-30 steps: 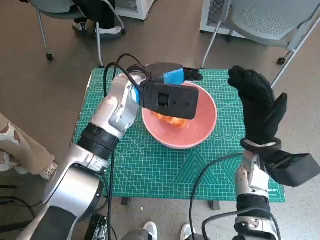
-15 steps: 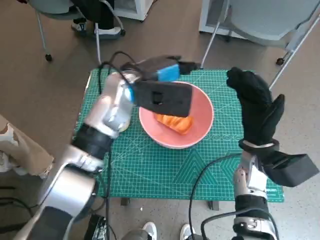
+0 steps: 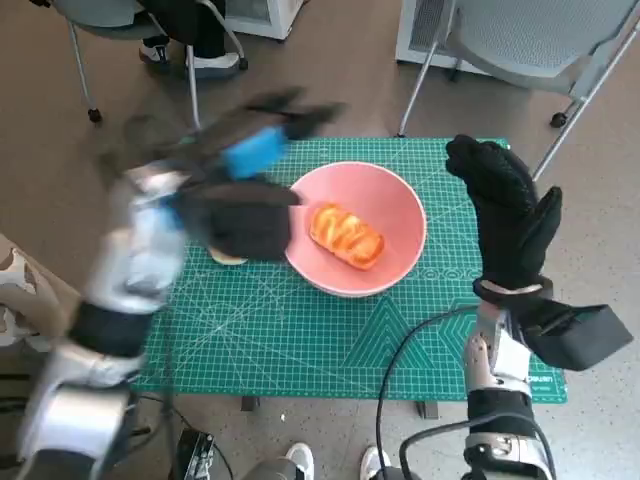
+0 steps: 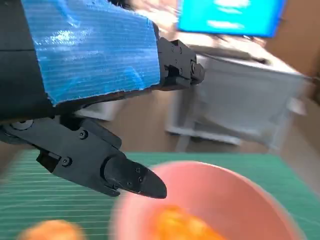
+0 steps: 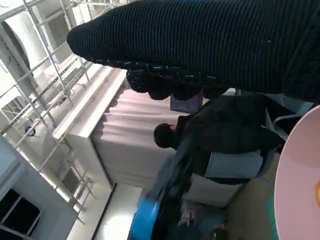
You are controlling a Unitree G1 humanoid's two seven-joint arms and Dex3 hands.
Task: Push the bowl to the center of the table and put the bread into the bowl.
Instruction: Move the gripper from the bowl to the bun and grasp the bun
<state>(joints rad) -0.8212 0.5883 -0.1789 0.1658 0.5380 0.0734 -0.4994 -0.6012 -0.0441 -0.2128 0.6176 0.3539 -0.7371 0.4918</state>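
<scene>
From the head view, one pink bowl (image 3: 356, 228) sits near the middle of the green cutting mat (image 3: 300, 330), with one glazed bread roll (image 3: 347, 235) lying inside it. The left hand (image 3: 262, 150) is blurred at about ten o'clock from the bowl, above the mat's far left part, its fingers spread and holding nothing. A small pale round thing (image 3: 228, 258) lies on the mat at nine o'clock from the bowl. The right hand (image 3: 508, 215) stands upright at three o'clock from the bowl, fingers extended and empty. In the left wrist view, the left hand's black fingers (image 4: 125, 172) reach apart over the bowl's rim (image 4: 200, 172), gripping nothing; the roll (image 4: 180, 227) shows blurred inside. In the right wrist view, the glove (image 5: 210, 45) spans the frame, one person (image 5: 220, 132) sits beyond, and the bowl's edge (image 5: 295, 165) shows.
</scene>
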